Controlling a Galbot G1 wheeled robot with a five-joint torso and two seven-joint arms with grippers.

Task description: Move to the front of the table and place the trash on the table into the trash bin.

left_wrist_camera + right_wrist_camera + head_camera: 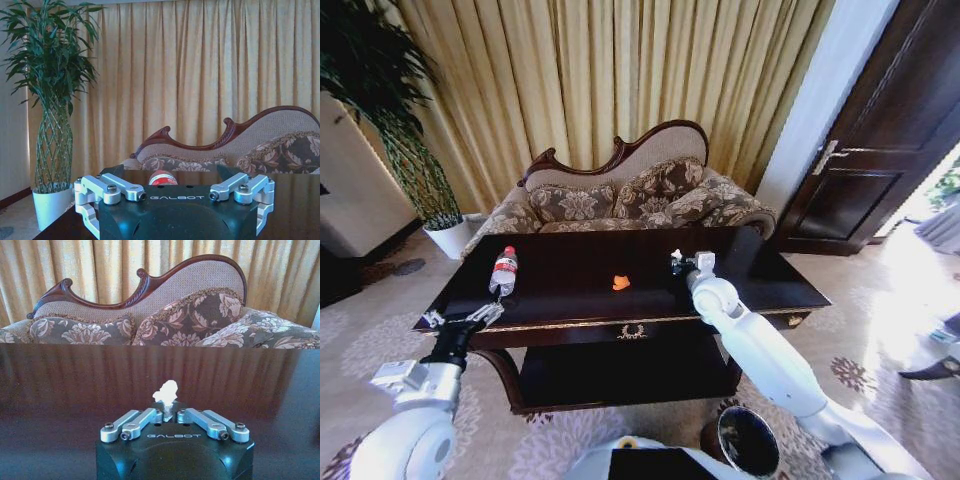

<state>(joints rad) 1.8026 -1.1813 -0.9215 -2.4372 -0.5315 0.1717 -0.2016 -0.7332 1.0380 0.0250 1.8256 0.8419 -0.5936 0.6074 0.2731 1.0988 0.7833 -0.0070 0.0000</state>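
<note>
- The right gripper point(677, 263) is out over the table point(760, 270). Its fingers are still closing on the white scrap point(166, 391).
- The scrap sticks up from the fingertips, with only its bottom edge between them. I think it could slip, so the arm should move slowly and keep squeezing.
- The bin point(748, 440) sits on the floor by the robot's right side, well away from the scrap. The scrap should be right over the hole before the fingers open.
- The left gripper point(485, 315) is spread wide at the table's near left edge, holding nothing.
- The bottle point(503, 272) lies just past it.
- The orange scrap point(621, 283) lies in the middle of the table.
</note>
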